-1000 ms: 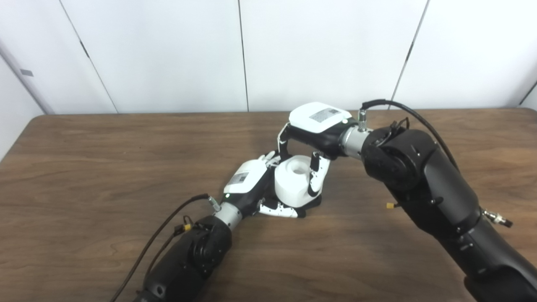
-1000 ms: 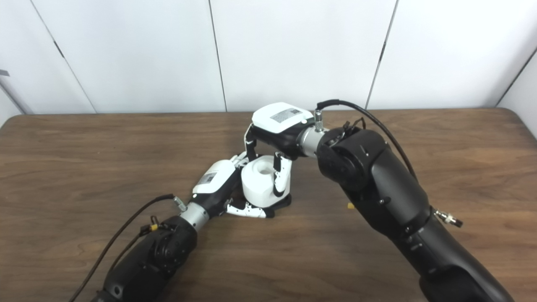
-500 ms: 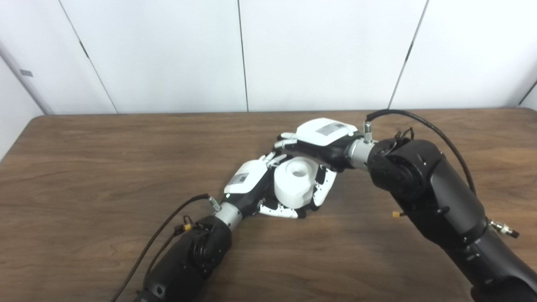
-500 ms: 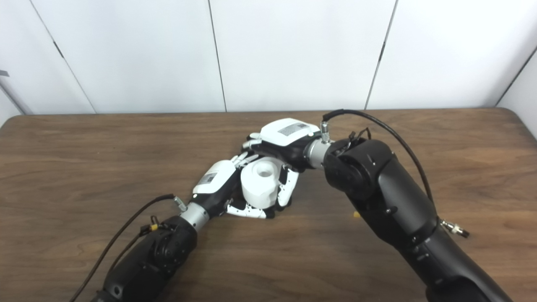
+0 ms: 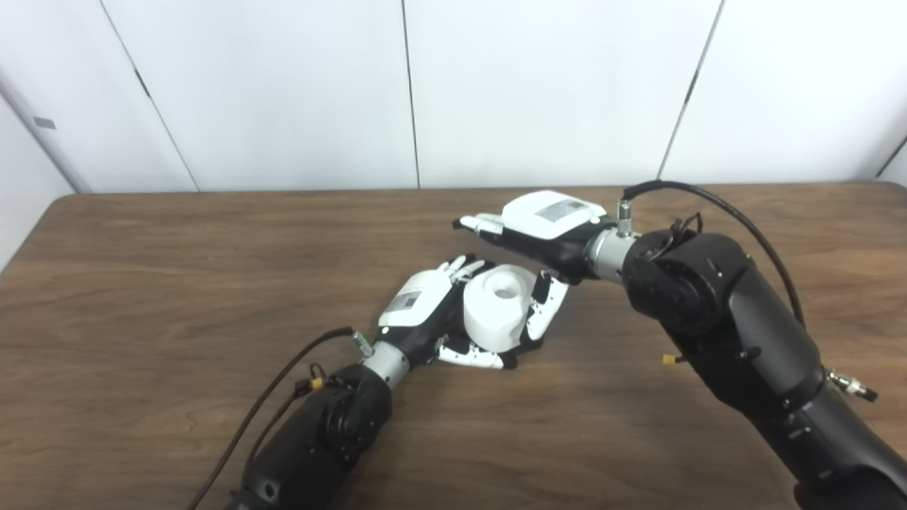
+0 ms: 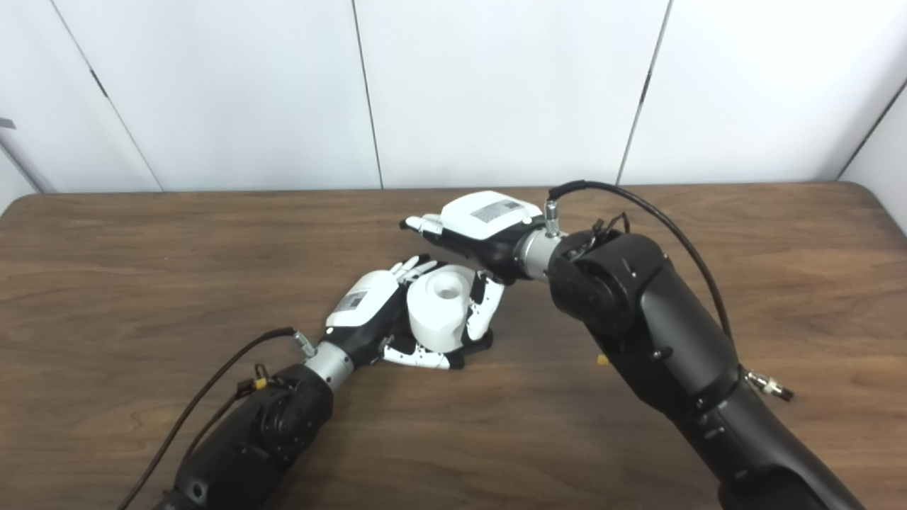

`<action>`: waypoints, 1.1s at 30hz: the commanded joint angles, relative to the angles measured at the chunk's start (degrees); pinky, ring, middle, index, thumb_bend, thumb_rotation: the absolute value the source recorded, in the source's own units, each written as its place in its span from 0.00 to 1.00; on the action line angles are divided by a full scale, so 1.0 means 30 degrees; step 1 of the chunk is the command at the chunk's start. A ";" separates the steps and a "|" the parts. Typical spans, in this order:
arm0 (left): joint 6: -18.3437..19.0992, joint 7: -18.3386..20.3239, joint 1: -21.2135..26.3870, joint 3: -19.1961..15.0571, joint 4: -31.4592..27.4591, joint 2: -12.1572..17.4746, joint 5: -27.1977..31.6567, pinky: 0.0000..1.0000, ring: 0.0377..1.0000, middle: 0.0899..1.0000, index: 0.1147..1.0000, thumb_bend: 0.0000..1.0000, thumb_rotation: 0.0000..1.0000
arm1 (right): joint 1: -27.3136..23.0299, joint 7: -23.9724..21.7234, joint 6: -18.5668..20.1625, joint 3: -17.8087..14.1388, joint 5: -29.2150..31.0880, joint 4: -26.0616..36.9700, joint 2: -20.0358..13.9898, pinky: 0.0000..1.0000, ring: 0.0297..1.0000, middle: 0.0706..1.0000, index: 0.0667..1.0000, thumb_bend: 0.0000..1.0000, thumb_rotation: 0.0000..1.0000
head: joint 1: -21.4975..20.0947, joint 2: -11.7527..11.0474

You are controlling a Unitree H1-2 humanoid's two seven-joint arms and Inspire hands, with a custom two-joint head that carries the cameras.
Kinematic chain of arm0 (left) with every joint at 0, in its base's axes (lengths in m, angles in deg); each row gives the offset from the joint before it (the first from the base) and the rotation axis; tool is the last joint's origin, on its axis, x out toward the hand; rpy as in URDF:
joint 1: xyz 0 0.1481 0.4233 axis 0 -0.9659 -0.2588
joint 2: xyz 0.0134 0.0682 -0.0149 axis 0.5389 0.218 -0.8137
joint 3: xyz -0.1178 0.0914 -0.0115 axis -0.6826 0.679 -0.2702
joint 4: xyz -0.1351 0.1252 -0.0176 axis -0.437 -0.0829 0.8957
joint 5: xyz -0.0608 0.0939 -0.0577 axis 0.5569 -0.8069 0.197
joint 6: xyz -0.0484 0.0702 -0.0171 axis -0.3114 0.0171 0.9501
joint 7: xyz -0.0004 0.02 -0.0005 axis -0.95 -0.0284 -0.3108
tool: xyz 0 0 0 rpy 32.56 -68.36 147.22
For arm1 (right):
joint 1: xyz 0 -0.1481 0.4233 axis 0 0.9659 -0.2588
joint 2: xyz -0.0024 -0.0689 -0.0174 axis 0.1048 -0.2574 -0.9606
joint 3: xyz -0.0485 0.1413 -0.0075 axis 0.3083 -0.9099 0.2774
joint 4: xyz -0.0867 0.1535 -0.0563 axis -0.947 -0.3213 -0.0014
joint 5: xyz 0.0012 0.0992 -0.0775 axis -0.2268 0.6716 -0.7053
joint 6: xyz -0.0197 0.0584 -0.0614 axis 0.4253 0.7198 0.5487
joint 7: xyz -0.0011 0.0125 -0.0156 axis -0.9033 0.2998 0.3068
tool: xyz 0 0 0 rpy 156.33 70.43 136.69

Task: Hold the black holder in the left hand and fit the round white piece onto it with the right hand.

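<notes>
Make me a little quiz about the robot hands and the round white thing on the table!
1. True or false: the round white piece has a hole in its top.
2. Which hand has its fingers stretched out flat, holding nothing? A) left hand B) right hand
3. Fill in: the wooden table is coloured ____.

Key:
1. True. A round hole shows in the top.
2. B. The right hand is open beside and above the piece, while the left hand is wrapped around the piece at its base, where the black holder peeks out.
3. Brown.
</notes>
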 commanded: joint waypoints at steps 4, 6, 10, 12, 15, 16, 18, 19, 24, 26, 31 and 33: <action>0.0251 0.1737 -0.0736 0.0746 0.0753 0.0331 -0.0519 1.00 1.00 0.93 0.41 0.52 0.06 | -0.2321 -0.1492 0.0562 -0.0887 0.0471 0.0420 -0.1053 0.73 0.90 1.00 1.00 0.96 0.21 | -0.0156 -0.0033; 0.0271 0.1806 -0.0725 0.0709 0.0798 0.0354 -0.0455 1.00 1.00 0.93 0.41 0.52 0.06 | -0.3132 -0.3432 0.1030 -0.0967 0.0772 0.0536 -0.2039 0.71 0.91 0.98 1.00 0.97 0.19 | -0.0315 -0.0073; 0.0040 0.1693 -0.0692 0.0686 0.0955 0.0407 -0.0465 1.00 1.00 0.93 0.41 0.52 0.06 | -0.3964 -0.6004 0.2090 -0.1395 0.1973 0.0508 -0.3784 0.66 0.89 0.98 0.97 0.97 0.13 | -0.0365 -0.0120; -0.0034 0.1634 -0.0685 0.0693 0.1009 0.0430 -0.0531 1.00 1.00 0.93 0.41 0.52 0.06 | -0.4119 -0.6499 0.2402 -0.1556 0.2639 0.0340 -0.4617 0.66 0.88 0.98 0.96 0.97 0.12 | -0.0395 -0.0116; -0.0042 0.1593 -0.0691 0.0702 0.1036 0.0456 -0.0592 1.00 1.00 0.93 0.41 0.52 0.06 | -0.3750 -0.5691 0.2504 -0.2331 0.4145 0.0011 -0.5586 0.63 0.83 0.91 0.88 0.97 0.07 | -0.0462 -0.0118; -0.0044 0.1592 -0.0690 0.0698 0.1047 0.0456 -0.0581 1.00 1.00 0.93 0.41 0.52 0.06 | -0.3585 -0.5287 0.2465 -0.2530 0.4545 -0.0046 -0.5738 0.62 0.81 0.88 0.85 0.97 0.06 | -0.0504 -0.0119; -0.0001 0.1624 -0.0696 0.0667 0.1040 0.0447 -0.0527 1.00 1.00 0.93 0.41 0.52 0.06 | -0.2469 -0.3115 0.2254 -0.3837 0.5400 0.0029 -0.5480 0.62 0.76 0.81 0.79 0.91 0.02 | -0.0504 -0.0119; 0.0018 0.1637 -0.0699 0.0656 0.1033 0.0445 -0.0509 1.00 1.00 0.93 0.41 0.52 0.06 | -0.2064 -0.2336 0.2186 -0.4318 0.5660 0.0072 -0.5321 0.61 0.74 0.78 0.77 0.88 0.01 | -0.0504 -0.0119; -0.0092 0.1500 -0.0687 0.0627 0.1140 0.0425 -0.0551 1.00 1.00 0.93 0.41 0.52 0.06 | 0.0649 0.3942 0.0077 -0.7620 0.7727 -0.0601 -0.2947 0.53 0.65 0.70 0.69 0.78 0.03 | -0.0489 -0.0169; -0.0121 0.1481 -0.0700 0.0593 0.1141 0.0415 -0.0515 1.00 1.00 0.93 0.41 0.52 0.06 | 0.1475 0.5928 -0.0676 -0.8442 0.8446 -0.0850 -0.1944 0.51 0.62 0.69 0.67 0.76 0.04 | -0.0489 -0.0169; -0.0168 0.1524 -0.0721 0.0488 0.1188 0.0383 -0.0306 1.00 1.00 0.93 0.41 0.52 0.06 | 0.3046 0.9839 -0.1830 -0.9658 0.9444 -0.1533 0.0096 0.51 0.63 0.69 0.67 0.73 0.05 | -0.0610 -0.0270; -0.0224 0.1541 -0.0733 0.0454 0.1211 0.0386 -0.0198 1.00 1.00 0.92 0.41 0.52 0.06 | 0.3470 1.1081 -0.2574 -0.9942 0.9990 -0.2015 0.0663 0.52 0.64 0.70 0.67 0.72 0.05 | -0.0585 -0.0319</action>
